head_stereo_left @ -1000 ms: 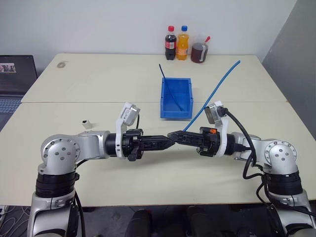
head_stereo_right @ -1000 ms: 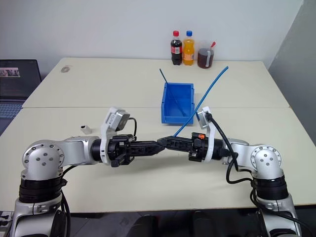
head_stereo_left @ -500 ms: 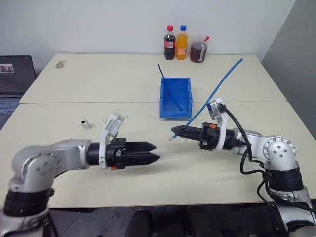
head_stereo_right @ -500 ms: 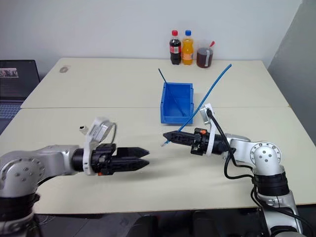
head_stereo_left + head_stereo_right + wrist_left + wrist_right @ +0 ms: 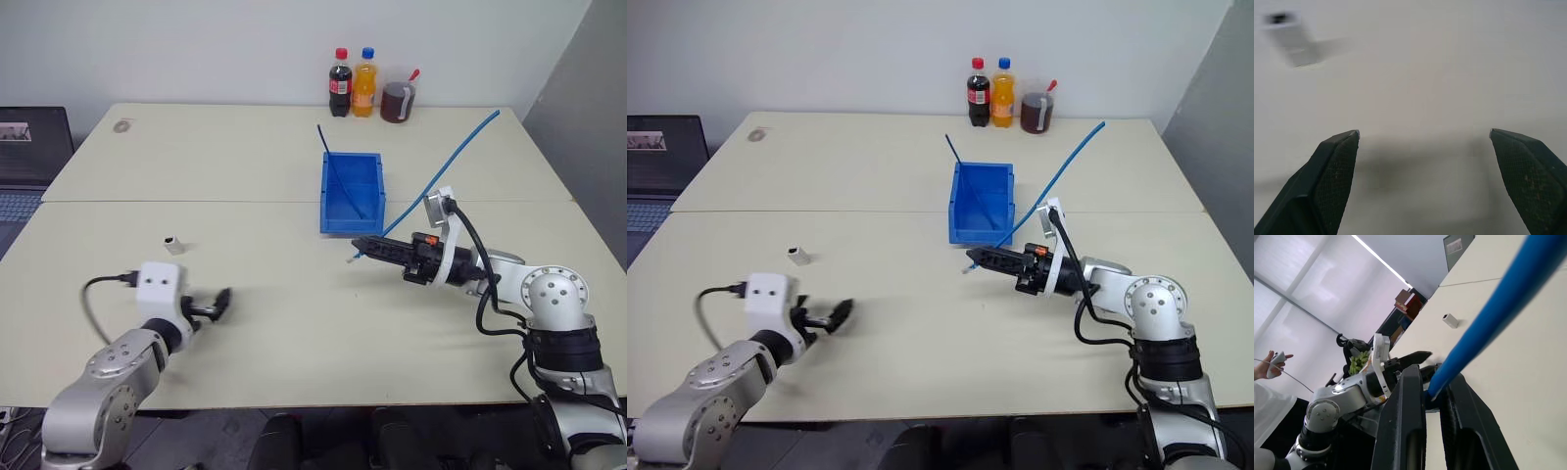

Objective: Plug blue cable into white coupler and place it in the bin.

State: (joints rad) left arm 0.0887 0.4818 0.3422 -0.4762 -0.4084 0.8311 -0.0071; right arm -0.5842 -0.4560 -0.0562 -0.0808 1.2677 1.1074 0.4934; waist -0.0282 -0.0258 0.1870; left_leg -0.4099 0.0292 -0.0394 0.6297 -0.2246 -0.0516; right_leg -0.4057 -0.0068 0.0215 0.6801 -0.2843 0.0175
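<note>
The left gripper at lower left has its jaws spread wide and empty above the table. The right gripper, right of centre, has its jaws clamped on the blue cable, which slants up toward the upper right. The white coupler lies at left; the bin sits at centre.

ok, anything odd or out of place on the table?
Mostly no. The white coupler lies alone and unplugged, apart from the blue cable, which the right gripper holds. A thin dark strand pokes out of the bin.
</note>
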